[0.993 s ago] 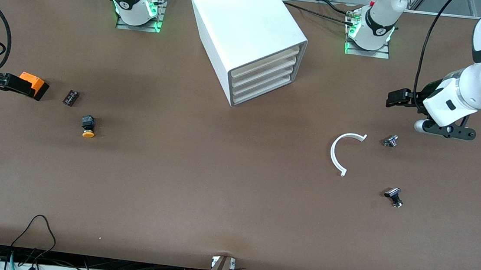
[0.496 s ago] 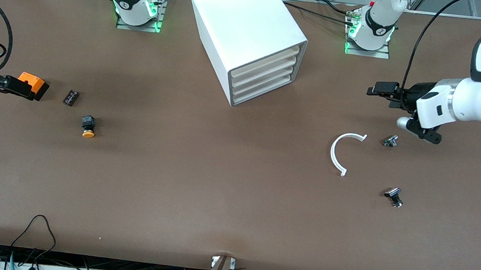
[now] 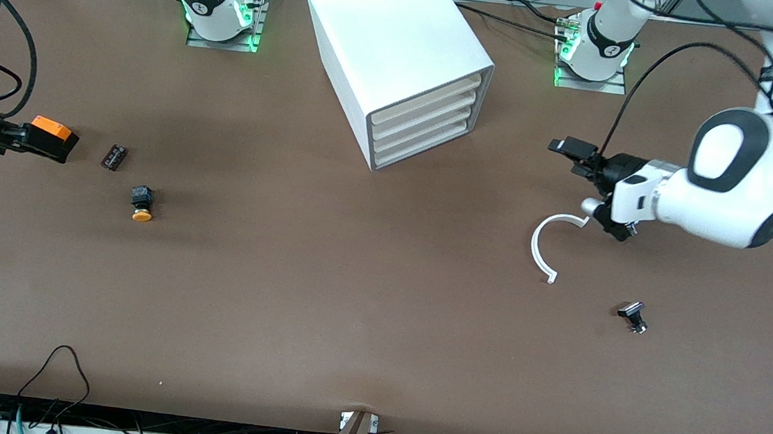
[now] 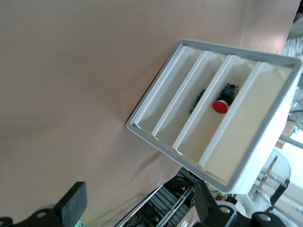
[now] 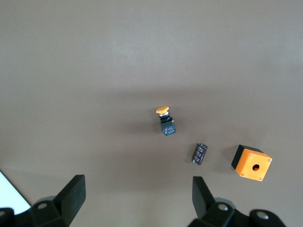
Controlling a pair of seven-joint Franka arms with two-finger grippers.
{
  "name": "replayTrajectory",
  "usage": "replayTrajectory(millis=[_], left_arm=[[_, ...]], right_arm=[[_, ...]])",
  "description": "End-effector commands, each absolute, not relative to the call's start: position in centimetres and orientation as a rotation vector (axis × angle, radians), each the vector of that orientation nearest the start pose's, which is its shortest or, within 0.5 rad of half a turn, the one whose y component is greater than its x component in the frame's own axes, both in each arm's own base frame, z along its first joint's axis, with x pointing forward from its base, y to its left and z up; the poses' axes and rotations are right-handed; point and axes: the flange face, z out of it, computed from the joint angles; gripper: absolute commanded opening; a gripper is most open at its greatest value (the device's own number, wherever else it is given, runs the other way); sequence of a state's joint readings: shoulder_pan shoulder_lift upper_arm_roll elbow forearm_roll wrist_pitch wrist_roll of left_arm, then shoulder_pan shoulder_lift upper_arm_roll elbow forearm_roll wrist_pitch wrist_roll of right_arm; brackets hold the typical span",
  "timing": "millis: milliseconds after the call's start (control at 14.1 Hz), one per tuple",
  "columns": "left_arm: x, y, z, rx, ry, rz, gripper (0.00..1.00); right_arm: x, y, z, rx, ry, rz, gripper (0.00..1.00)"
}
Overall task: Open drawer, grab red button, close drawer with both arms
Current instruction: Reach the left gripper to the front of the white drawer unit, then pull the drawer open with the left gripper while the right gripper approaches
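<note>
Brown table (image 3: 323, 295) carries the white cabinet (image 3: 400, 57). Inside one drawer (image 4: 208, 118) lies the red button (image 4: 220, 106), well apart from the open, empty left gripper (image 3: 577, 157). Right gripper (image 5: 137, 198), also open, hangs partly cut off above the orange box (image 3: 51, 135).

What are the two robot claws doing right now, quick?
Left gripper: open, holding nothing, pointed at the cabinet.
Right gripper: open, holding nothing, over the table near the orange box.

Glossy white arms (image 3: 724, 197), black joint bands
</note>
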State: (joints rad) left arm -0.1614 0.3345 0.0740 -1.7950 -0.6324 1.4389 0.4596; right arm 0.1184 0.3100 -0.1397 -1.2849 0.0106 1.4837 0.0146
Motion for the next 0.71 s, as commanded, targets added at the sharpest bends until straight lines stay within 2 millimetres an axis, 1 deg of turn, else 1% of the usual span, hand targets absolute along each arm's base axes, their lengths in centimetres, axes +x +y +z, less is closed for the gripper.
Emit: replayTrajectory(millis=[0, 71, 142, 213, 284, 355, 426, 496, 567, 638], left_arm=[[55.6, -14.9, 30.9, 2.182, -0.506, -0.689, 1.0], [55.5, -16.0, 29.6, 2.138, -0.487, -0.696, 1.0], [55.3, -16.6, 28.4, 2.109, -0.465, -0.709, 1.0], [55.1, -17.6, 27.4, 2.078, -0.446, -0.717, 0.99], [54.9, -18.2, 25.8, 2.053, -0.411, -0.73, 0.99], [53.9, -19.2, 24.5, 2.026, -0.377, -0.742, 0.99], [53.0, -20.0, 23.5, 1.996, -0.338, -0.747, 0.99], [52.0, -21.2, 22.7, 1.97, -0.332, -0.759, 0.99], [51.3, -22.1, 21.9, 1.957, -0.354, -0.774, 0.99], [50.6, -22.8, 21.3, 1.957, -0.361, -0.792, 0.99]], right_arm=[[64.2, 1.1, 55.2, -3.176, 0.048, 0.207, 1.0], [64.4, 1.3, 54.9, -3.177, 0.043, 0.209, 1.0], [64.6, 1.2, 54.9, -3.178, 0.019, 0.193, 1.0], [64.6, 1.3, 55.0, -3.186, 0.009, 0.181, 1.0], [64.6, 1.3, 55.0, -3.185, 0.004, 0.181, 1.0], [64.6, 1.6, 55.1, -3.181, -0.013, 0.173, 1.0], [64.6, 2.9, 55.2, -3.185, -0.047, 0.17, 1.0], [64.4, 5.1, 55.5, -3.187, -0.094, 0.159, 1.0], [64.3, 6.3, 55.6, -3.19, -0.099, 0.155, 1.0], [64.2, 6.9, 55.5, -3.185, -0.109, 0.16, 1.0]])
